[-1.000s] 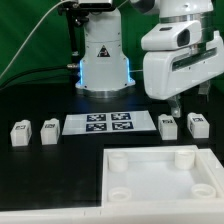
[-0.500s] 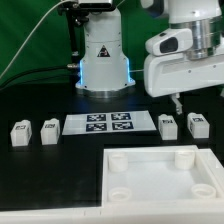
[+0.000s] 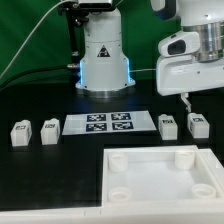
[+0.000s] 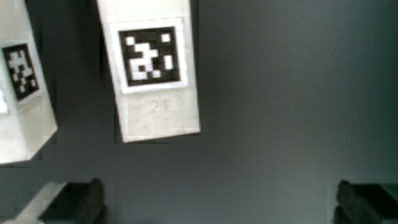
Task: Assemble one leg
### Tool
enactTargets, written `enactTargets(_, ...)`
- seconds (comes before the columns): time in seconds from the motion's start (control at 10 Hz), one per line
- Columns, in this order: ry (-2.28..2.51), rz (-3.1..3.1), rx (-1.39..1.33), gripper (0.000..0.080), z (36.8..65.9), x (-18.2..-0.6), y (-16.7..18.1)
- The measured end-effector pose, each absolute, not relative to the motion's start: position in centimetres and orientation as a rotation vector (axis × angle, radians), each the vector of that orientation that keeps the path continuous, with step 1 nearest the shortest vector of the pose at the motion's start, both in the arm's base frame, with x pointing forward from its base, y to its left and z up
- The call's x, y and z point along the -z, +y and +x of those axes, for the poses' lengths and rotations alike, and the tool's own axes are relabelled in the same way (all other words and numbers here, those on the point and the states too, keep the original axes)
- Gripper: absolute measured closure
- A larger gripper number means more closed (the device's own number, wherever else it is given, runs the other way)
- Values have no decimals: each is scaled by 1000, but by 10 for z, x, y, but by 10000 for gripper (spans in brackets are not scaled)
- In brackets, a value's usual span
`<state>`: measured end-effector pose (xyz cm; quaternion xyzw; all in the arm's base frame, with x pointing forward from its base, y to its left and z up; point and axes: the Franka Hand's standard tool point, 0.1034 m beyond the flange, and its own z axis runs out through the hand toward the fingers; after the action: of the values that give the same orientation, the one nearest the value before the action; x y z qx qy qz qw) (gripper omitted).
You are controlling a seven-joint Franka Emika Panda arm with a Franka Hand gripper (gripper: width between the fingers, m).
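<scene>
Four legs, small white blocks with black-and-white tags, stand on the black table. Two are at the exterior view's left [image 3: 19,133] [image 3: 49,131] and two at its right [image 3: 168,125] [image 3: 197,124]. My gripper [image 3: 186,103] hangs above and just behind the two right legs, touching neither. In the wrist view two tagged legs [image 4: 157,65] [image 4: 22,90] lie ahead of the gripper [image 4: 222,204]. Its dark fingertips [image 4: 71,203] stand wide apart with only bare table between them. It is open and empty.
The marker board [image 3: 110,124] lies between the two pairs of legs. The large white square panel [image 3: 150,158] with round corner sockets lies at the front right. The robot base [image 3: 104,60] stands behind the marker board.
The gripper has moved toward the exterior view's right, from over the inner right leg to between the two right legs. The legs have not moved.
</scene>
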<state>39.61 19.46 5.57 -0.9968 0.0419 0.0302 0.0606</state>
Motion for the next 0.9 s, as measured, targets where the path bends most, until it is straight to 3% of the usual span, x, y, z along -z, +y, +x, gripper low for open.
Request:
enactTargets(0.4, 106, -2976, -596, 151, 389, -34, 185)
enactTargets(0.8, 83, -2777, -1261, 151, 386, -36, 184)
enactTargets(0.9, 88, -2776, -1249, 151, 392, -30, 186)
